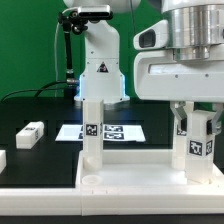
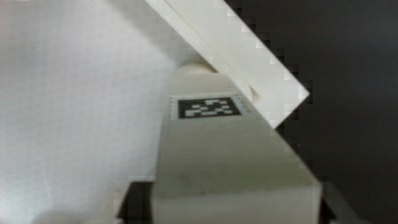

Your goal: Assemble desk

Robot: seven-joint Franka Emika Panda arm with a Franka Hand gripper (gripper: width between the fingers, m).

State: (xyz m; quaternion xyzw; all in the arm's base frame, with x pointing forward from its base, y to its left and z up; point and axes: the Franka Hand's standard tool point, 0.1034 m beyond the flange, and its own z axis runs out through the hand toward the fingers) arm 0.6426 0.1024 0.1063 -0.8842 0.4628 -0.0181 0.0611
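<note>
The white desk top point(image 1: 130, 175) lies at the front of the black table. One tagged square leg point(image 1: 93, 130) stands upright in its corner socket at the exterior view's left. My gripper point(image 1: 197, 112) is shut on a second tagged leg point(image 1: 197, 140), held upright on the top's corner at the exterior view's right. In the wrist view this leg point(image 2: 222, 150) fills the space between the dark fingers point(image 2: 135, 200), with its tag facing the camera and the top's rim point(image 2: 231, 50) behind it. A third leg point(image 1: 31, 134) lies loose on the table at the left.
The marker board point(image 1: 110, 131) lies flat behind the desk top. The robot's white base point(image 1: 98, 70) stands at the back. Another white part point(image 1: 3, 160) shows at the exterior view's left edge.
</note>
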